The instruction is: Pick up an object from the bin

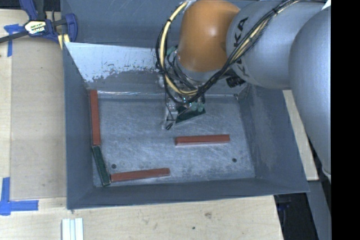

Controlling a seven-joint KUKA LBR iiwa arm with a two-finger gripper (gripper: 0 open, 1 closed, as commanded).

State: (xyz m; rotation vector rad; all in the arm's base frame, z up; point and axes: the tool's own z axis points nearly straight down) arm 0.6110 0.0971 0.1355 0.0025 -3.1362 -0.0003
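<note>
Though obscured, end effector [174,118] near bar [202,140]

The grey bin [135,137] has four thin bars on its floor. A left red bar [95,118] lies along the left wall, end to end with a green bar [101,166] that reaches the front-left corner. A front red bar [140,175] lies along the front wall, and a middle red bar [202,140] lies near the centre.

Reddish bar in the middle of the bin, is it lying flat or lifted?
Lying flat: the reddish bar rests full length on the bin floor, beside the pincer.
</note>
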